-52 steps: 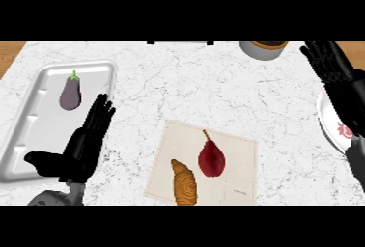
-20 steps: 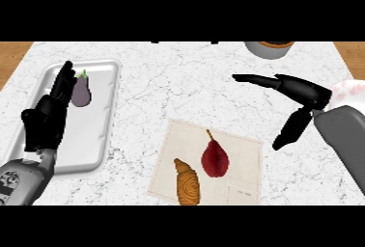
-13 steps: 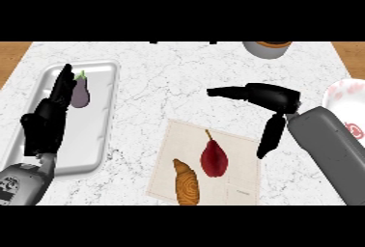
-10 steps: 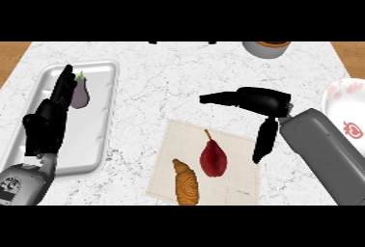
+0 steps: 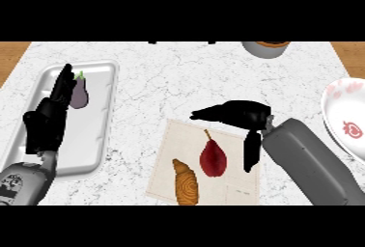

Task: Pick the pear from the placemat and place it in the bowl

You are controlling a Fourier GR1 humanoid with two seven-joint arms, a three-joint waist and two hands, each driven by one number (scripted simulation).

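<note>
Nearest on the beige placemat (image 5: 235, 185) lies an orange-brown croissant (image 5: 186, 182), at its near left part. Just beyond and to the right of it rests the dark red pear (image 5: 213, 157), lying on the mat with its thin stem pointing away toward the far side. The right hand (image 5: 241, 115) hangs above the mat's far right part, open: its fingers stretch leftward past the pear's stem end, and the thumb points down toward the near side just right of the pear. It holds nothing, and whether it touches the fruit cannot be told; it appears apart from it.

At the left, the left hand (image 5: 49, 120) shows open with fingers straight, resting over a white tray (image 5: 100, 125). A purple eggplant (image 5: 78, 94) lies in the tray's far part, just beside the fingertips.

At the right edge sits the white bowl (image 5: 341, 103) with red markings, well apart from the pear. Everything stands on a white marble counter (image 5: 164, 82). At the far edge a grey pot (image 5: 265, 48) is partly cut off, and wood flooring (image 5: 14, 53) shows past the counter's far corners.
</note>
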